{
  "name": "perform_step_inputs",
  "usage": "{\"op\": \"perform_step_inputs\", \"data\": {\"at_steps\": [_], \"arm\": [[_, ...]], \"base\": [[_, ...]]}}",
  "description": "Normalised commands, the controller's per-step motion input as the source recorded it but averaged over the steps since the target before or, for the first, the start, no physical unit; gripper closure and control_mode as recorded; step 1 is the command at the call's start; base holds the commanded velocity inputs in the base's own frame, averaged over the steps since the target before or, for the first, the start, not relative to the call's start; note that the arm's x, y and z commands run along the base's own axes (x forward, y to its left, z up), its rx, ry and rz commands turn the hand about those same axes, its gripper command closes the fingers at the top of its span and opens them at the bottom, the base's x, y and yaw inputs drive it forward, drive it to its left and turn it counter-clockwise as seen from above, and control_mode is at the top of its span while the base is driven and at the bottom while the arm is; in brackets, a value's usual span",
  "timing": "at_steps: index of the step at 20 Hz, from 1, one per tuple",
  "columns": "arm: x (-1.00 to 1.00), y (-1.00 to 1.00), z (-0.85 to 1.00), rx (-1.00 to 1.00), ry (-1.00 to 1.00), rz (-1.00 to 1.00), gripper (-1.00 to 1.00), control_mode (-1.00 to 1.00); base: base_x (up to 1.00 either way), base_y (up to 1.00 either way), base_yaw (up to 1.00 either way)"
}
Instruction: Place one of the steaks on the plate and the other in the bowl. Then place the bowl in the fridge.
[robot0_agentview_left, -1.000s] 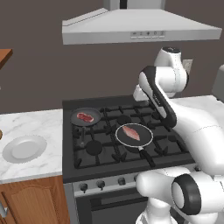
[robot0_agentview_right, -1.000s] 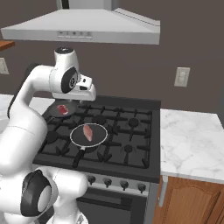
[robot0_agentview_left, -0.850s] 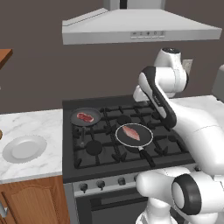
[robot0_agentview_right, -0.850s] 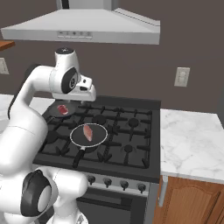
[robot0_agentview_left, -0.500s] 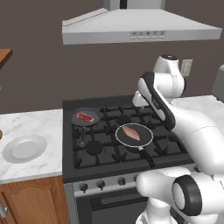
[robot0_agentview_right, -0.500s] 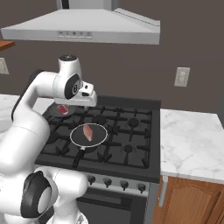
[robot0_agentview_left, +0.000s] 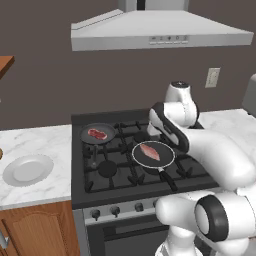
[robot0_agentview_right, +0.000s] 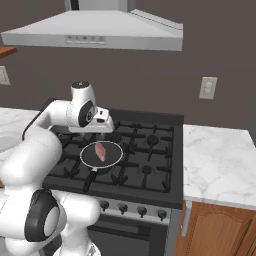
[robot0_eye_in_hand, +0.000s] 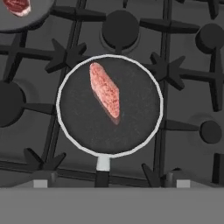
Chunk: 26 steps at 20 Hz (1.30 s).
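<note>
A pale salmon-pink steak (robot0_eye_in_hand: 105, 92) lies in a dark frying pan (robot0_eye_in_hand: 140, 127) on the stove's front burner. My gripper (robot0_eye_in_hand: 109, 183) hangs straight above that pan, open, fingertips (robot0_eye_in_hand: 40, 183) wide apart with nothing between them. From the right base view the gripper (robot0_agentview_right: 100, 134) sits just behind and above the pan's steak (robot0_agentview_right: 101, 151). The dark red marbled steak (robot0_agentview_left: 97, 133) rests in a smaller pan (robot0_agentview_left: 106, 131) at the stove's back left. The white plate (robot0_agentview_left: 10, 176) stands bare on the left counter. The bowl and the fridge are out of view.
Black burner grates (robot0_agentview_left: 115, 170) cover the stove top. The front pan's handle (robot0_agentview_left: 167, 179) points toward the stove's front edge. A range hood (robot0_agentview_left: 160, 30) hangs overhead. Marble counters flank the stove on the left (robot0_agentview_left: 35, 142) and right (robot0_agentview_right: 220, 160).
The arm has bent down and the hand has dropped lower over the front pan. Both steaks and the plate have stayed where they were.
</note>
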Motion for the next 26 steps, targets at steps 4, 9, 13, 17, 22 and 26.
{"op": "perform_step_inputs", "data": {"at_steps": [4, 9, 13, 17, 22, 26], "arm": [[0.23, 0.03, -0.47, -0.02, 0.05, 0.04, -1.0, -1.0], [0.33, 0.05, -0.36, 0.0, 0.0, 0.04, -1.0, -1.0], [0.48, 0.02, -0.54, 0.0, 0.01, 0.02, -1.0, -1.0], [0.35, 0.1, -0.51, 0.0, 0.03, 0.02, -1.0, -1.0], [0.3, 0.01, -0.43, 0.0, 0.03, 0.01, -1.0, -1.0], [0.27, 0.0, -0.48, 0.0, 0.01, 0.03, -1.0, -1.0]], "base": [[0.0, 0.0, 0.0], [0.0, 0.0, 0.0], [0.0, 0.0, 0.0], [0.0, 0.0, 0.0], [0.0, 0.0, 0.0], [0.0, 0.0, 0.0]]}}
